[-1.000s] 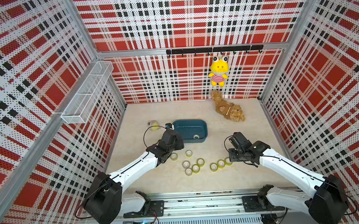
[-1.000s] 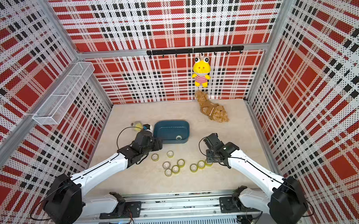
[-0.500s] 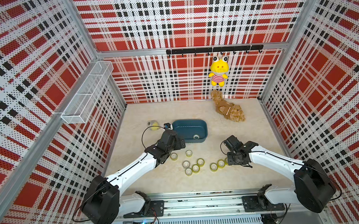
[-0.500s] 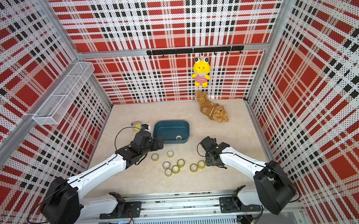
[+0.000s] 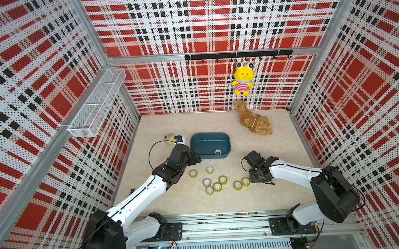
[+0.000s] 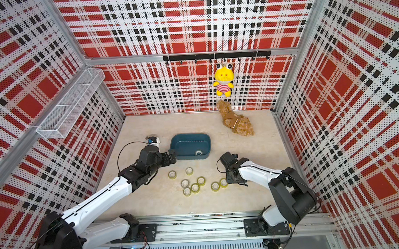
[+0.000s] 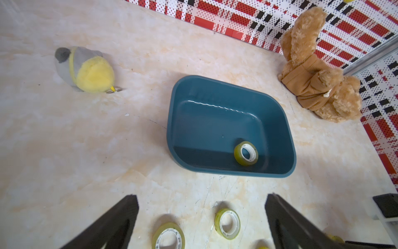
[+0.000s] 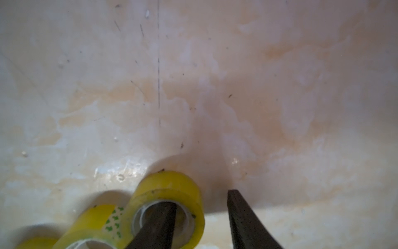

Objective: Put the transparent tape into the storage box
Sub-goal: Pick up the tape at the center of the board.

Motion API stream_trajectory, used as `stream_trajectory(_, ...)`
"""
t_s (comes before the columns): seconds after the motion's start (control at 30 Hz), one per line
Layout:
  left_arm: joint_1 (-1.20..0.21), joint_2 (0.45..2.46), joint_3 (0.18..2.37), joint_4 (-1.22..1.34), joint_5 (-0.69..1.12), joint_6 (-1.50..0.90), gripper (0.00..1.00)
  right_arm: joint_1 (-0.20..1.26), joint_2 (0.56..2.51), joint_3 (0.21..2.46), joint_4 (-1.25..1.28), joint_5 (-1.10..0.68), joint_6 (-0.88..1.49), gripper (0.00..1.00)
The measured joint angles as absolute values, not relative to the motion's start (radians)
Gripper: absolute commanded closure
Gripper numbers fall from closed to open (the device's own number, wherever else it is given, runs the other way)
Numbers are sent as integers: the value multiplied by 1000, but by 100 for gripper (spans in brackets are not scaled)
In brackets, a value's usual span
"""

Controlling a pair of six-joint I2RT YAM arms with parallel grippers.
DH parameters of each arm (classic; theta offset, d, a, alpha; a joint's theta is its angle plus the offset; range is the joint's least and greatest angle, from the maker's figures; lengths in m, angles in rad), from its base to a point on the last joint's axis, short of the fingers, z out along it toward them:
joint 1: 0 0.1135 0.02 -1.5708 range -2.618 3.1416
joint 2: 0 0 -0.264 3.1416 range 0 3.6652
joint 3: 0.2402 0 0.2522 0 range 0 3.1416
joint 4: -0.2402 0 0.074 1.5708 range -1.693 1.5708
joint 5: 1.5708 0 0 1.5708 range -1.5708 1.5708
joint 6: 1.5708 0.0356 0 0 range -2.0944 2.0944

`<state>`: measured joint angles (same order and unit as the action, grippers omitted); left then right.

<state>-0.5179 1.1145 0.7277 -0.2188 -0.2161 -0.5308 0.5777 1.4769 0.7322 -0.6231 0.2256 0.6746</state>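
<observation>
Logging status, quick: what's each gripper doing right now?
Left gripper: open, empty.
Right gripper: open, one finger inside a tape roll, not gripping it yet.

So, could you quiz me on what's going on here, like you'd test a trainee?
1. How many tape rolls lie inside the storage box?
2. True or false: the left gripper is open and holds nothing.
3. One finger of the right gripper is: A) inside the core of a loose roll; B) inside the storage box; C) lifted clear of everything.
Key: 1) one, the boxed roll; 2) true; 3) A.
</observation>
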Motion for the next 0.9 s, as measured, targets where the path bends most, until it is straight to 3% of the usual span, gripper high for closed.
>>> stream_trajectory(0.23, -494, 1084, 721, -219, -210, -530, 1, 582, 1480, 733, -598, 235, 676, 96)
stream_trajectory(0.33, -494, 1084, 720, -219, -209, -530, 1, 582, 1476, 733, -599, 238, 675, 100)
stream_trajectory(0.9, -489, 1064, 719, -219, -207, -531, 1, 581, 1288, 850, -785, 248, 667, 100)
